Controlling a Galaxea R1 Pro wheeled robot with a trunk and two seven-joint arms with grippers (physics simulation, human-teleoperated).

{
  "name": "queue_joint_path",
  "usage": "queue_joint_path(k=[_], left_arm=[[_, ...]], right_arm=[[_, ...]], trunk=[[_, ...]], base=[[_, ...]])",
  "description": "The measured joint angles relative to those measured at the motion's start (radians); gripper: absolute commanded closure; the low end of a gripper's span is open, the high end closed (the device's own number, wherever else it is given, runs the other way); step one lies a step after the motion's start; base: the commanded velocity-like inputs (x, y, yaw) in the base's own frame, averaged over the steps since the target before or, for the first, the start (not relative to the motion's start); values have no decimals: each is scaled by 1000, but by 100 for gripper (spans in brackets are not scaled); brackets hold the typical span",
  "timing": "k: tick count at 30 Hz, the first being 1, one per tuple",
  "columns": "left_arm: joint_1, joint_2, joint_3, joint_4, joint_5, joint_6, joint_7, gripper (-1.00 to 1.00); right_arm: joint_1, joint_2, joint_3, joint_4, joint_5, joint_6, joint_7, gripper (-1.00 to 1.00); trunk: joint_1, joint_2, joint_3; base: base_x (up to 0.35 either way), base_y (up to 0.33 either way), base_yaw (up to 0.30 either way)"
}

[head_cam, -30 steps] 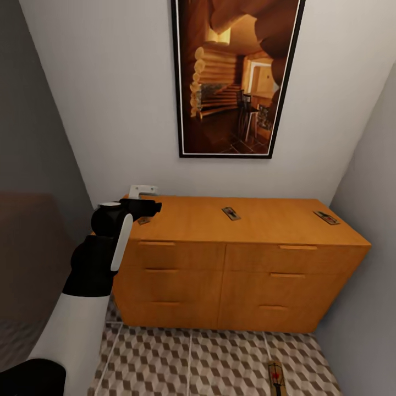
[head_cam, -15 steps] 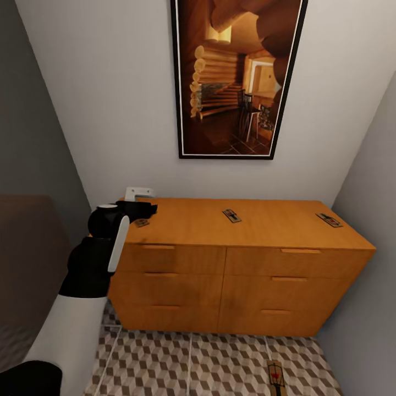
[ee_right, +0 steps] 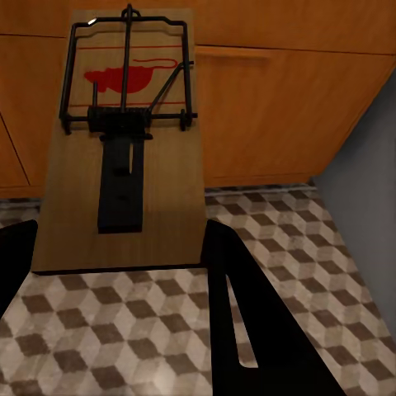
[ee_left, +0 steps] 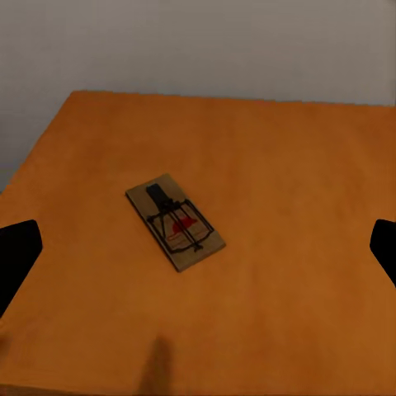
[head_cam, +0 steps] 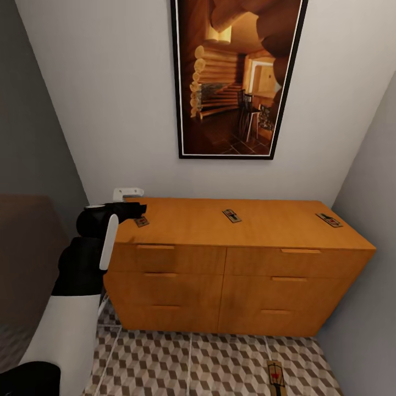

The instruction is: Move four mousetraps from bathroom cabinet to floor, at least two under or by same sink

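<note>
Close up from the right wrist, a mousetrap [ee_right: 124, 148] pinched in the right gripper [ee_right: 115, 247]; left gripper [ee_left: 198, 247] spread wide over another trap [ee_left: 175, 221].

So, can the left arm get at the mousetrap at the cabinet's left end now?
Probably yes. The left gripper hangs open just beside that mousetrap, which lies flat on the bare cabinet top, and nothing stands between them.

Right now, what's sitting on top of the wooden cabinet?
Three mousetraps lie on the cabinet top: left mousetrap beside the left hand, middle mousetrap, right mousetrap. The drawers' contents are hidden.
</note>
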Motion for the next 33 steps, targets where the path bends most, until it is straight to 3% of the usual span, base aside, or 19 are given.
queue_joint_path(k=[33], left_arm=[[29, -1, 2, 29, 0, -1, 0, -100]], right_arm=[[0, 0, 0, 0, 1, -1, 0, 100]], trunk=[[0, 0, 0]], base=[[0, 0, 0]])
